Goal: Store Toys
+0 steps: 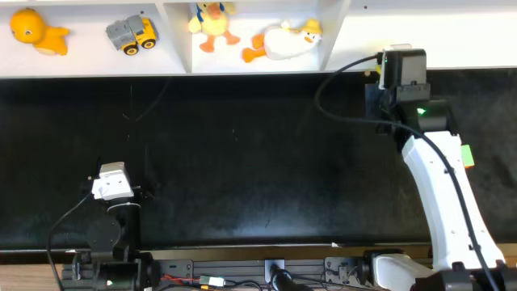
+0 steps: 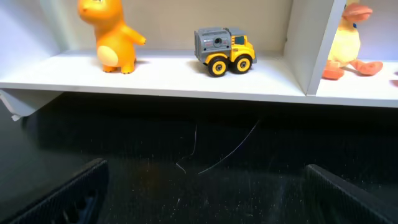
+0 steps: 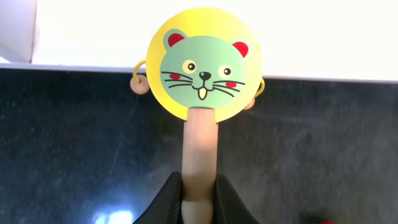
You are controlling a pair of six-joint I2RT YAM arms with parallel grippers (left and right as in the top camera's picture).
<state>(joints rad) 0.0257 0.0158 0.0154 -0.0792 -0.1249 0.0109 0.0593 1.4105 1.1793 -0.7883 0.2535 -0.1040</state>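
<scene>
Toys sit on a white shelf (image 1: 258, 69) at the far side of the black table (image 1: 242, 162). The shelf has walls that split it into parts. In the left part are an orange toy (image 1: 38, 32) and a grey and yellow truck (image 1: 132, 34), with a gap between them. In the middle part a yellow duck (image 1: 215, 24) stands just beside a white duck (image 1: 284, 42) that lies on its side.

The right arm (image 1: 440, 186) reaches up to the front edge of the shelf, in front of the right part. The right tool (image 3: 201, 202) is closed tight on a rattle toy (image 3: 205, 71), with its two fingers squeezing the end of the wooden handle (image 3: 199, 149). The rattle toy has a round yellow head with a green cat face on it. The face looks up at the camera. A small wooden bead (image 3: 138, 84) hangs at each side of the head. The head lies across the line where the black table meets the white shelf, and the handle is over the table. The toy is held well above the table.

The left tool (image 1: 111, 182) is over the near left part of the table, well apart from the shelf and from the right arm. Its fingers are spread wide and hold nothing. It points at the shelf, toward the orange toy and the truck.
</scene>
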